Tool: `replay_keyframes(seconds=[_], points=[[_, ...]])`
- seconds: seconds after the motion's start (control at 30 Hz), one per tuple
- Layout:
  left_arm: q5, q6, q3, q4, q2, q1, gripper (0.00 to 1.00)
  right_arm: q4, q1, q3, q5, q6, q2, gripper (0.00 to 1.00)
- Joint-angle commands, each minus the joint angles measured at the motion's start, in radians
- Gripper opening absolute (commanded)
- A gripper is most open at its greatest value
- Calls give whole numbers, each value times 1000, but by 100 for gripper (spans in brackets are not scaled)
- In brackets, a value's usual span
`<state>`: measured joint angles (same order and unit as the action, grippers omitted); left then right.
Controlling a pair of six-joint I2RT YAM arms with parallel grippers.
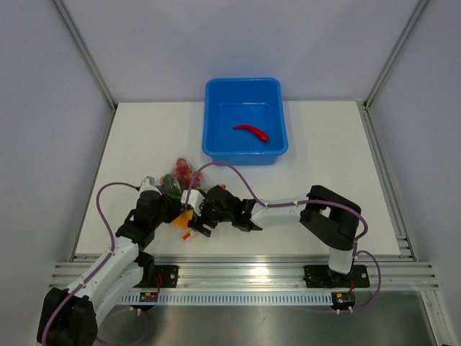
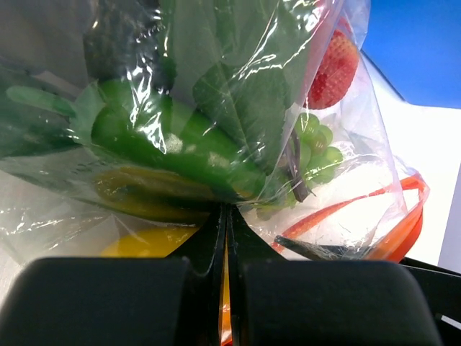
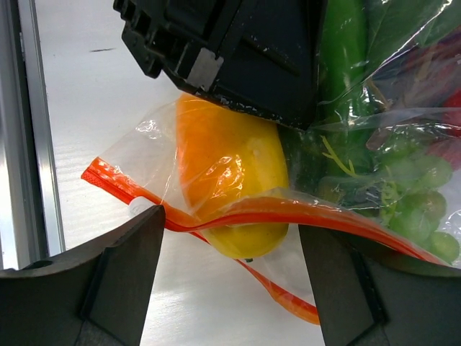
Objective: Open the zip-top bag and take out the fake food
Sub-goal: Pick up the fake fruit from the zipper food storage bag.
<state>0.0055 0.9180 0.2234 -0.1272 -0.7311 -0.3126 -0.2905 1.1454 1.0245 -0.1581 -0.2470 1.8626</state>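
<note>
Early stage: only red chili (image 1: 251, 132) out, lying in blue tub (image 1: 245, 155) at far edge, middle. Zip-top bag (image 1: 178, 180) toward near edge, left of centre. Mouth looks partly open, orange-red zip strip (image 3: 238, 210) split and bowed. Left gripper (image 2: 223, 231) pinched tight on clear crinkly film. Right gripper (image 3: 230, 238) spread wide, straddling strip. Still bagged: glossy orange-yellow pepper (image 3: 230, 180), smooth green vegetables (image 2: 180, 137), knobbly grape cluster (image 3: 418, 194), dimpled red berry (image 2: 333, 68).
</note>
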Motion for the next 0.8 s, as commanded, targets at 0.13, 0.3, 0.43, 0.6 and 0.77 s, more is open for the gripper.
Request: replay_keyframes(seconds=[0.13,0.3,0.43,0.6,0.77], points=[[-45,13,-64,74,-42,-3,0,30,4,55,15,-28,10,83],[-56,12,-50,86,-80,-19,0,57,5,77,6,-23,29,80],[-19,2,-13,101,-132,-19,0,74,5,83,15,-23,26,63],[-42,-7,48,49,-139,-26,0,83,4,62,35,-29,-6,61],[-64,-24,83,0,-157,-29,0,108,5,62,52,-37,-6,58]])
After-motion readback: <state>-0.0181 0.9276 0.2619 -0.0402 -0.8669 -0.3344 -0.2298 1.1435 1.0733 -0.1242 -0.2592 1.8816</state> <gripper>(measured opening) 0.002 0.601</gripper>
